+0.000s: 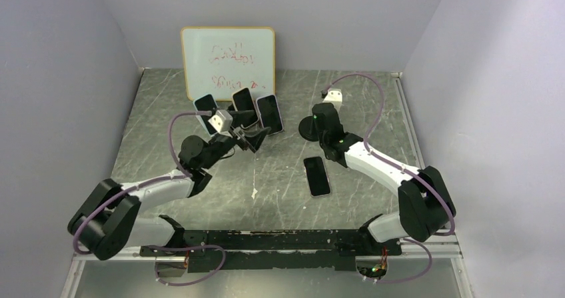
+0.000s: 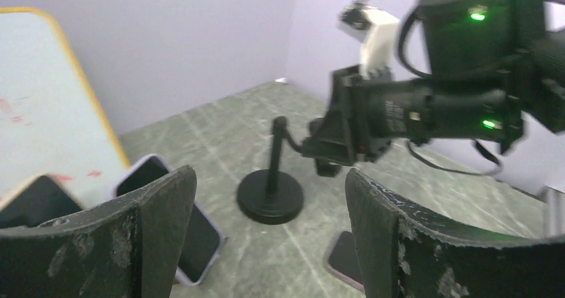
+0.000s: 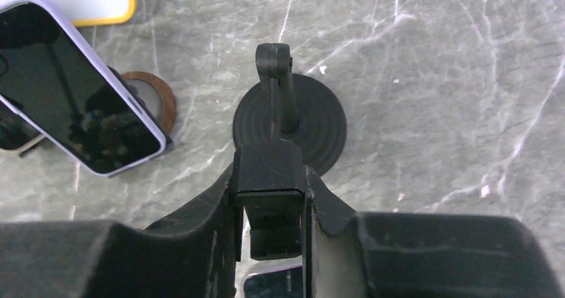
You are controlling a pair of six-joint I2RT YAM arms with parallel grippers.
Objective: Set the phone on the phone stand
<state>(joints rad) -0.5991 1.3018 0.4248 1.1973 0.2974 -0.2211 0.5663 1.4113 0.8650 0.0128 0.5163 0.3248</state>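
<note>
Clamping the phone stand (image 3: 321,129) by its head, the right hand (image 3: 270,190) half-hides it overhead; left hand (image 2: 268,181) gapes empty.

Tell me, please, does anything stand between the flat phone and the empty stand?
Yes: the right gripper is shut on the top piece of the stand, just where the phone must go. Nothing else visible lies between them.
</note>
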